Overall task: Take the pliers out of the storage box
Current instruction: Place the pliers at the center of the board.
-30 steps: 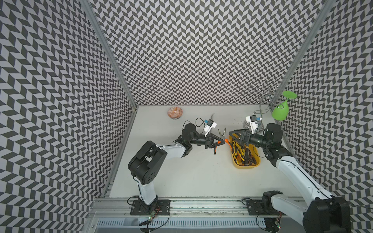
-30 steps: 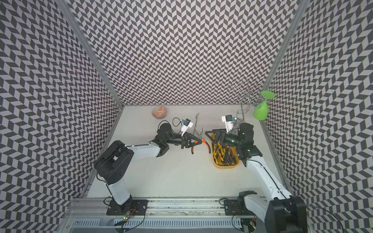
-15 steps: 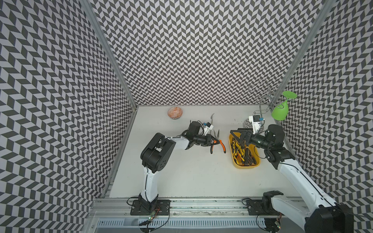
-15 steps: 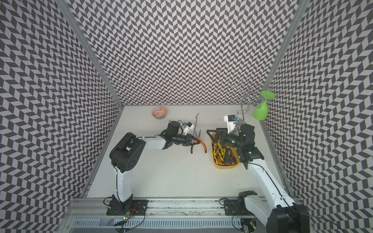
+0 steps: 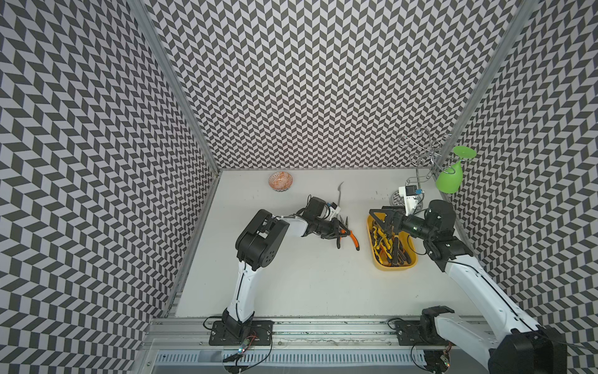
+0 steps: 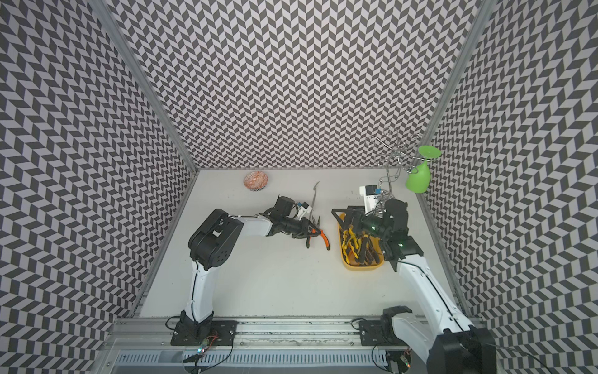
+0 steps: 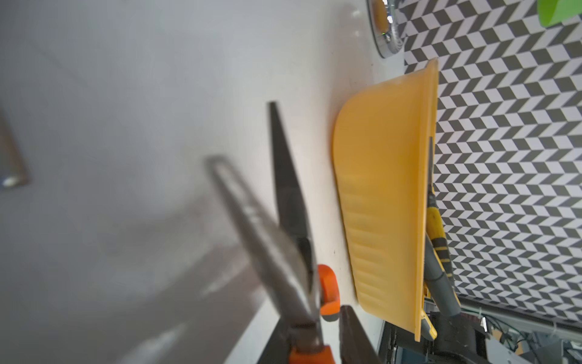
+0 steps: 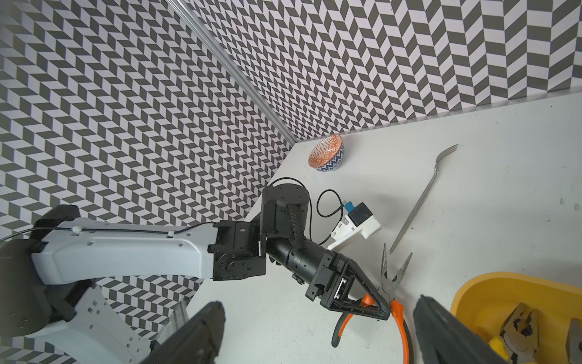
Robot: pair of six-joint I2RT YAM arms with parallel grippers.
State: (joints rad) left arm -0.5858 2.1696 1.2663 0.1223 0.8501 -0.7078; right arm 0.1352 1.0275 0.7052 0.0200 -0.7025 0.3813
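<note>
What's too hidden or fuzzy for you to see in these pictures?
How many pliers lie in the storage box: in both top views the right arm covers its far end; in the left wrist view its wall hides them.
Whether the left gripper grips the orange-handled pliers: its finger covers the contact in the right wrist view; the left wrist view blurs.
The right gripper: fingers cut off at the right wrist view's edge.
</note>
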